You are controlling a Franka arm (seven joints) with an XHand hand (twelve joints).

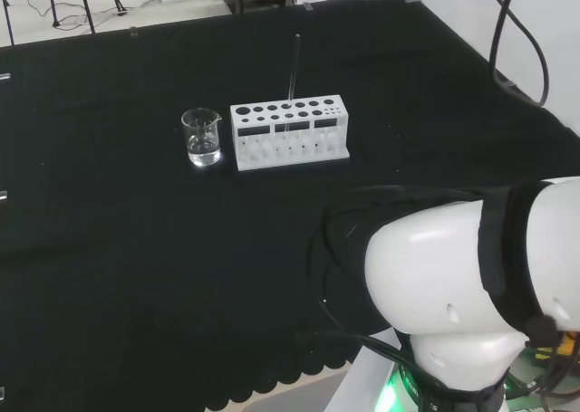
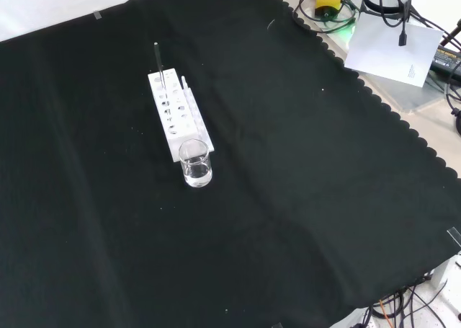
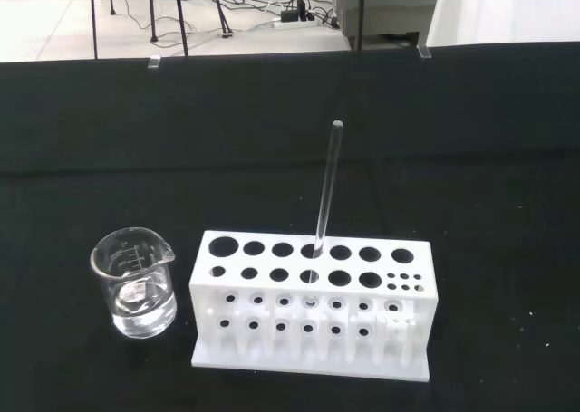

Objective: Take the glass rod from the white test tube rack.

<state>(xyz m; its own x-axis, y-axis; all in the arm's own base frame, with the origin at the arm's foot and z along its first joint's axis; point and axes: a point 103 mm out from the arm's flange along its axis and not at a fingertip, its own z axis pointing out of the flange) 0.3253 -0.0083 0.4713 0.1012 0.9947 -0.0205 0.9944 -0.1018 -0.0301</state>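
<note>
Rack [image 3: 313, 308] lower centre of wrist view, beaker [image 3: 136, 282] at its left. Glass rod [image 3: 325, 190] upright in back-row hole: thin, slick, brittle; pinch upper shaft. Hand state: cannot tell.

Lab: beaker [image 3: 136, 283], test tube rack [image 3: 311, 306]

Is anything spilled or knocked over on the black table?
Nothing stands out. The glass rod stands in the white test tube rack, leaning slightly. The beaker beside it is upright with clear liquid inside, and the cloth around them looks dry.
</note>
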